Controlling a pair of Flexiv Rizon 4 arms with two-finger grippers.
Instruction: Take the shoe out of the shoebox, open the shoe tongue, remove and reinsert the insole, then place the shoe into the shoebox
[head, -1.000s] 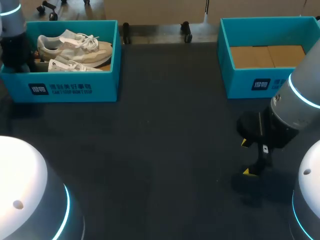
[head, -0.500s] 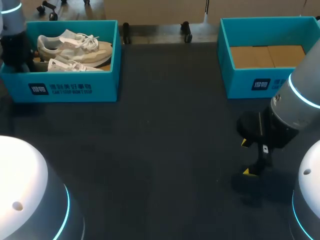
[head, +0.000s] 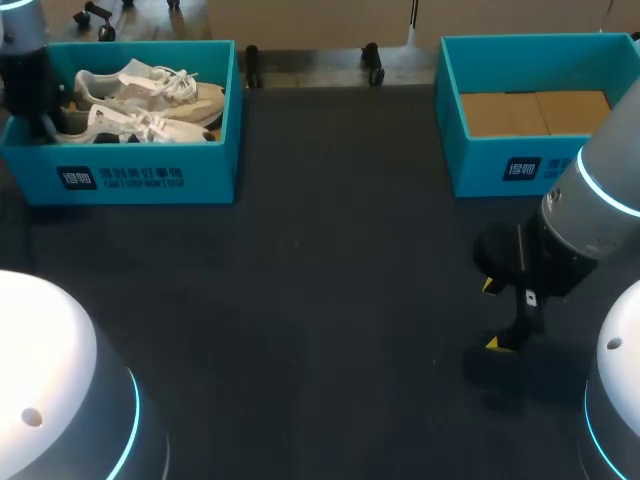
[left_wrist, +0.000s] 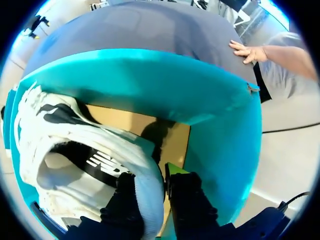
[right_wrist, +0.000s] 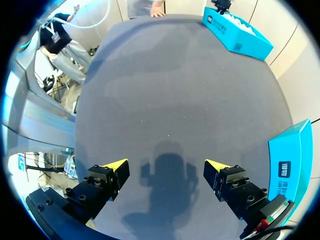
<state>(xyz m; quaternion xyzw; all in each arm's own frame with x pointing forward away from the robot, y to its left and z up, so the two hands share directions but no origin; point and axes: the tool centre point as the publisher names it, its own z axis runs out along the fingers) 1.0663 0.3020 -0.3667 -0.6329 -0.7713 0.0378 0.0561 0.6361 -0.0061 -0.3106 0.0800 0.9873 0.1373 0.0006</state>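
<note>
Two white shoes lie in the teal shoebox (head: 140, 175) at the back left. The far shoe (head: 150, 88) rests flat. The nearer shoe (head: 135, 125) sits raised at its heel end. My left gripper (head: 48, 122) reaches into the box's left end. In the left wrist view the left gripper (left_wrist: 155, 192) is shut on the nearer shoe's heel collar (left_wrist: 150, 175), one finger inside the shoe and one outside. My right gripper (head: 492, 314) hangs open over the bare table at the front right, nothing between its fingers (right_wrist: 165, 165).
A second teal box (head: 520, 165) with a cardboard floor stands at the back right, just beyond my right arm. A person's hand (left_wrist: 246, 51) rests on the table's left edge. Dark table surface (head: 330, 280) stretches between the two boxes.
The left gripper has closed on the nearer shoe's heel. That shoe has risen and shifted toward the box's left end. The right arm has not moved.
</note>
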